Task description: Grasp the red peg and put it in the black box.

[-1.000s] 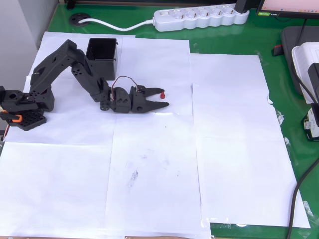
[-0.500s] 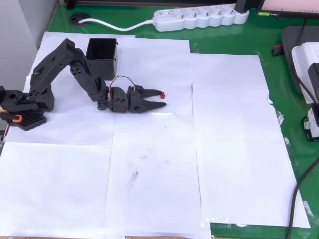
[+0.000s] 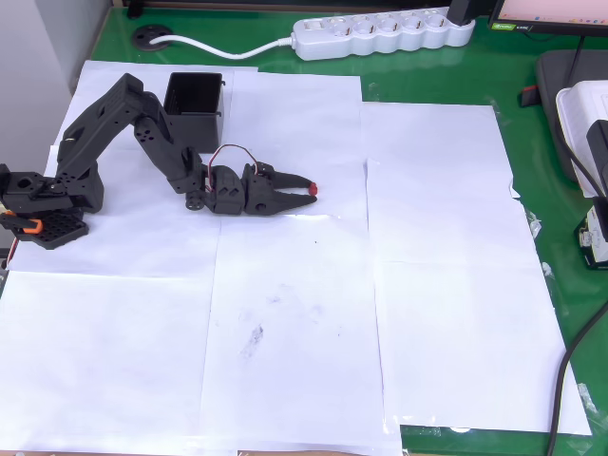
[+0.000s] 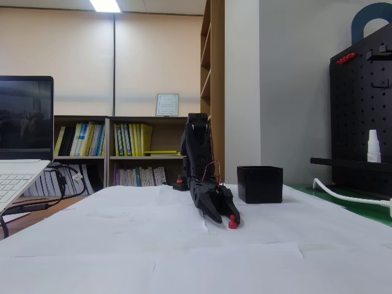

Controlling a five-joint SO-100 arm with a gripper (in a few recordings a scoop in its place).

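The red peg (image 3: 312, 189) sits at the tips of my black gripper (image 3: 304, 188), whose jaws are still closing on it low over the white paper. From the fixed view the peg (image 4: 233, 223) is at the gripper's (image 4: 226, 218) tip, touching or almost touching the paper. The black box (image 3: 195, 122) stands open-topped behind the arm's elbow, up and to the left of the gripper in the overhead view. In the fixed view the box (image 4: 260, 184) is behind and to the right of the gripper.
White paper sheets (image 3: 437, 285) cover a green table. A white power strip (image 3: 385, 33) and its cable lie along the far edge. The arm's base (image 3: 43, 204) is at the left. A laptop (image 4: 18, 165) is at the fixed view's left.
The jaws were spread apart around the peg a second ago and have since partly closed. The arm pulled back slightly to the left.
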